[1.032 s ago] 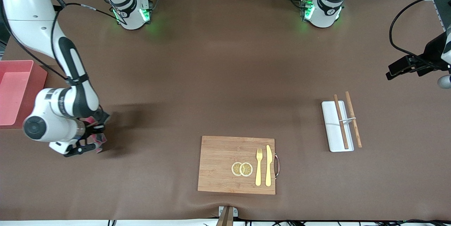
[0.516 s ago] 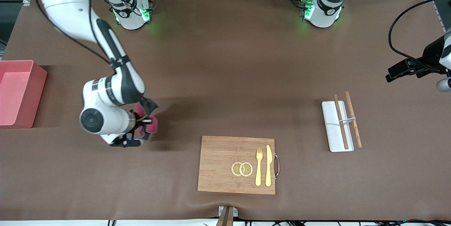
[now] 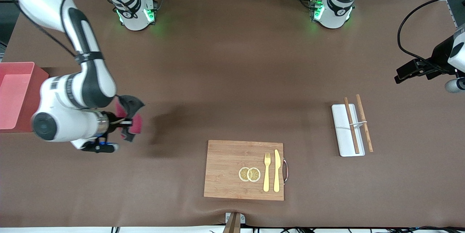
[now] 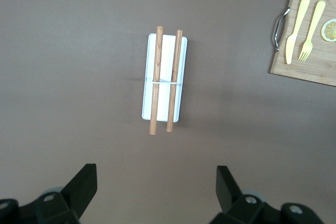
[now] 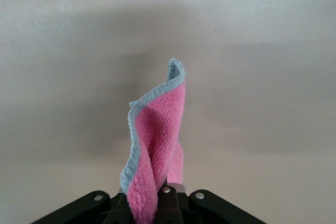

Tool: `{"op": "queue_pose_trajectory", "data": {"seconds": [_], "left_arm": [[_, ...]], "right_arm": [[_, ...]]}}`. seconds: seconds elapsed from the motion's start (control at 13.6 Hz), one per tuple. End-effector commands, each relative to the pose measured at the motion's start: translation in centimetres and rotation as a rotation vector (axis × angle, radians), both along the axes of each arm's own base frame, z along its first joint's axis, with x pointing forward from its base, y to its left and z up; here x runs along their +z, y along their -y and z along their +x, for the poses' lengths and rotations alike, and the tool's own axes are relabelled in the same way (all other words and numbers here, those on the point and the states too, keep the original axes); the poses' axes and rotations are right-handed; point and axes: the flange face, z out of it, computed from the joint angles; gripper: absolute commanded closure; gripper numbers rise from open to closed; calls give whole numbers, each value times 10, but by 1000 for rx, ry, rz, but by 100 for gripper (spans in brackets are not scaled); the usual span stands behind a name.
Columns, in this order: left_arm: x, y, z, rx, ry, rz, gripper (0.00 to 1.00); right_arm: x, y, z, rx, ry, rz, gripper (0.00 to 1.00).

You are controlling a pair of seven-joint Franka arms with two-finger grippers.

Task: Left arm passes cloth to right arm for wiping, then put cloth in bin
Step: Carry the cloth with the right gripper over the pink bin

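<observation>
The cloth (image 3: 130, 117), pink on one face and dark grey on the other, sticks out crumpled from my right gripper (image 3: 121, 123), which is shut on it over the brown table between the bin and the cutting board. In the right wrist view the cloth (image 5: 157, 135) stands up from the closed right gripper (image 5: 165, 195). The pink bin (image 3: 16, 95) sits at the right arm's end of the table, with nothing showing inside it. My left gripper (image 3: 408, 70) waits open at the left arm's end. The left wrist view shows the left gripper (image 4: 156, 174) holding nothing, over the table beside the white tray.
A wooden cutting board (image 3: 225, 175) with two lemon slices (image 3: 249, 174), a yellow fork (image 3: 267, 171) and a knife (image 3: 277, 170) lies near the front edge. A flat white tray (image 3: 341, 131) with two chopsticks (image 3: 351, 126) lies toward the left arm's end.
The right arm swept the cloth from near the bin toward the cutting board, then part of the way back toward the bin. The left arm has hardly moved.
</observation>
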Motion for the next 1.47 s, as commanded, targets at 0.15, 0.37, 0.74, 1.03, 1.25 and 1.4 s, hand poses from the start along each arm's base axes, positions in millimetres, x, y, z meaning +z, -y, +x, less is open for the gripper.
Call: {"op": "queue_pose_trajectory", "data": {"seconds": [0.15, 0.37, 0.74, 1.03, 1.25, 1.4], "left_arm": [[12, 4, -8, -11, 26, -13, 0], [14, 18, -11, -28, 30, -15, 0], [8, 26, -9, -40, 17, -15, 0], [13, 26, -10, -42, 27, -16, 0], [14, 22, -11, -39, 30, -17, 0], [15, 22, -11, -37, 31, -16, 0]], "right_arm": [[32, 88, 7, 133, 46, -1, 100], [42, 156, 3, 221, 79, 12, 100], [62, 273, -17, 377, 122, -4, 100], [63, 363, -43, 465, 139, -39, 100], [71, 436, -72, 523, 199, -69, 100], [71, 477, -89, 550, 233, -102, 100]]}}
